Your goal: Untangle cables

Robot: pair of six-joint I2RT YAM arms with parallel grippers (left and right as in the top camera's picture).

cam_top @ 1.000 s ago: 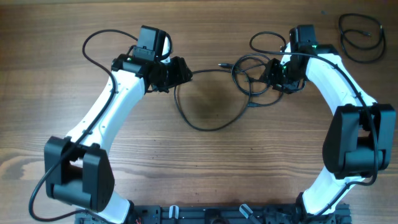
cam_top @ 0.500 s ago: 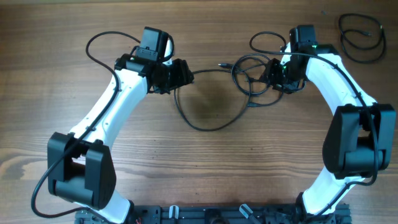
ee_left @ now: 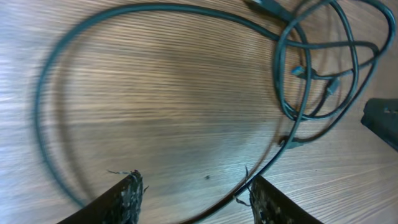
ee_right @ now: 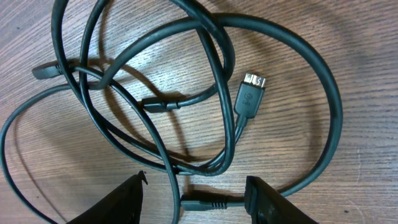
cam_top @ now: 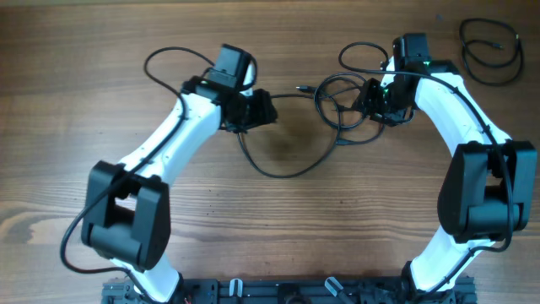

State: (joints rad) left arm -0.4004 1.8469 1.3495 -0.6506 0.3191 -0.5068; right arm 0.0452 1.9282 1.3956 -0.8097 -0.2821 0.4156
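A brown wood-grain table (cam_top: 278,219) fills the overhead view. On it stand 2 white jointed arms with black joints: the left arm (cam_top: 169,152) reaches up and inward to the centre-left, and the right arm (cam_top: 456,110) curves in from the right edge to the upper middle. The thin black cables (cam_top: 337,105) lie flat on the wood between the 2 wrists as a knot of overlapping loops, just beside the right wrist. From the knot 1 long loop (cam_top: 278,169) sweeps down and left, then rises to the left wrist. A separate coil of thin black cord (cam_top: 487,44) lies well apart in the top right corner. The left gripper (ee_left: 193,186) hangs over the long loop with its jaws moderately wide; the cord runs just inside the right-hand finger and nothing is clamped. The right gripper (ee_right: 196,186) sits over the knot (ee_right: 155,102), jaws likewise parted and gripping nothing, with crossing strands and a small black plug end (ee_right: 205,203) between its fingers. A flat black plug with a silver tip (ee_right: 252,93) lies inside the loops.
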